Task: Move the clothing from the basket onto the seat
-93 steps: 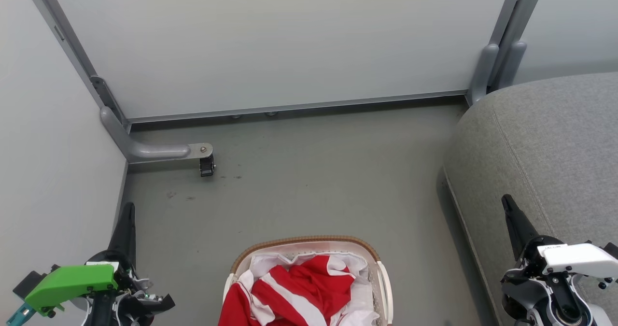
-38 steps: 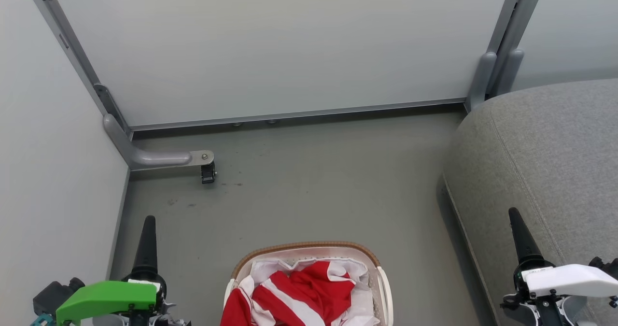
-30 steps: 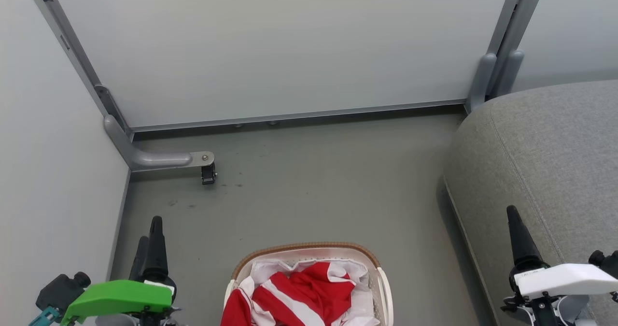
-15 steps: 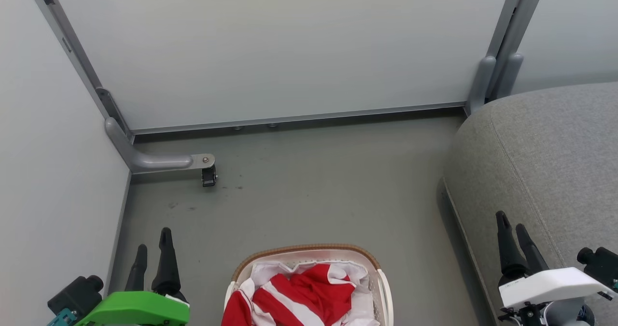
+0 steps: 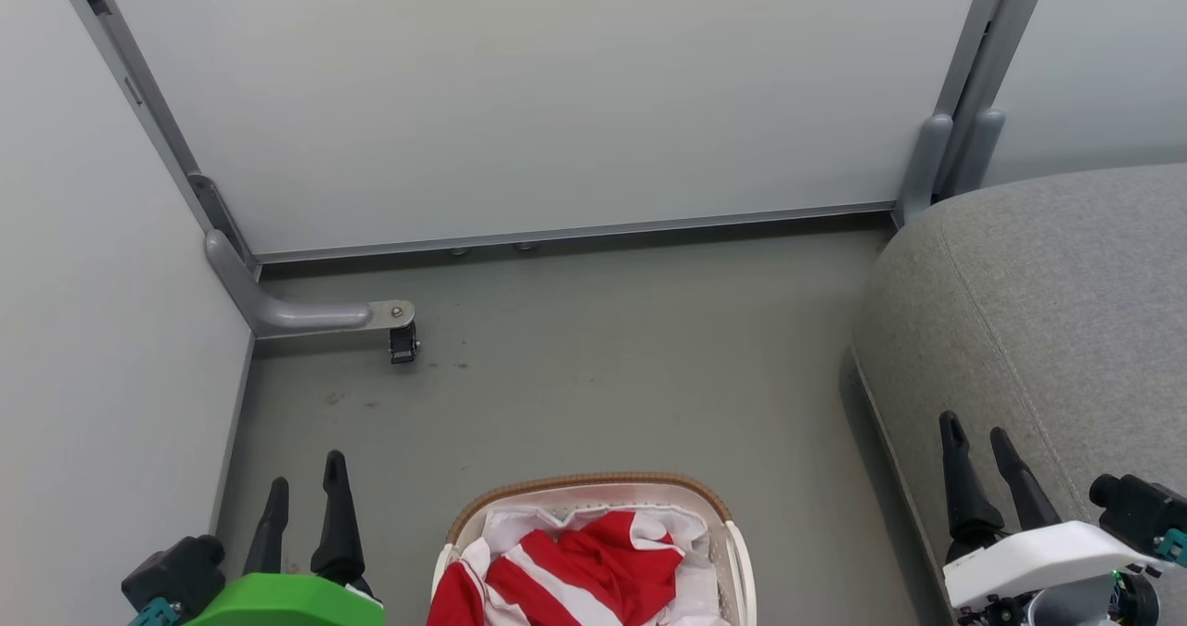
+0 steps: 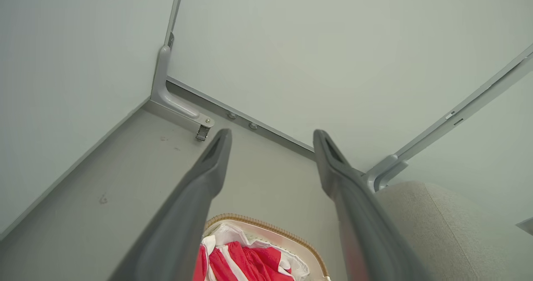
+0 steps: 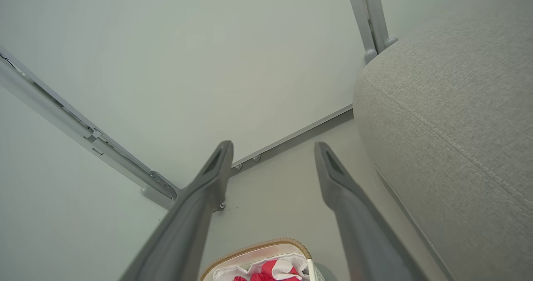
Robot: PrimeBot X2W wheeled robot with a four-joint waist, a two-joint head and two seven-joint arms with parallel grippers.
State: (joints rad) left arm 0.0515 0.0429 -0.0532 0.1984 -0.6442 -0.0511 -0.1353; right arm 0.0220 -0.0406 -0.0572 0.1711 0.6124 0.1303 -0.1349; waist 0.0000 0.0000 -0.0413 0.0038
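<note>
The red clothing (image 5: pixel 580 570) with white stripes lies bunched in the off-white basket (image 5: pixel 593 485), which has a brown rim band and stands at the bottom middle of the head view. The grey seat (image 5: pixel 1057 311) fills the right side. My left gripper (image 5: pixel 306 482) hangs open at the lower left, left of the basket and apart from it. Over the seat's near edge at the lower right my right gripper (image 5: pixel 976 436) is open too. The left wrist view has the clothing (image 6: pixel 245 262), basket (image 6: pixel 266 227) and seat (image 6: pixel 420 227) beyond the left gripper (image 6: pixel 270 135). In the right wrist view the basket (image 7: pixel 266 247) sits below the right gripper (image 7: pixel 272 147), the seat (image 7: pixel 449 106) to the right.
Pale partition walls (image 5: pixel 519 97) close the back and left. A grey metal foot with a small black caster (image 5: pixel 402 341) sticks out onto the grey floor (image 5: pixel 603 366) at the back left. Open floor lies between the basket and the back wall.
The camera has tipped, so the scene sits slightly lower. Both grippers have turned, so each now shows two spread fingers; the left moved right towards the basket, the right shifted slightly left.
</note>
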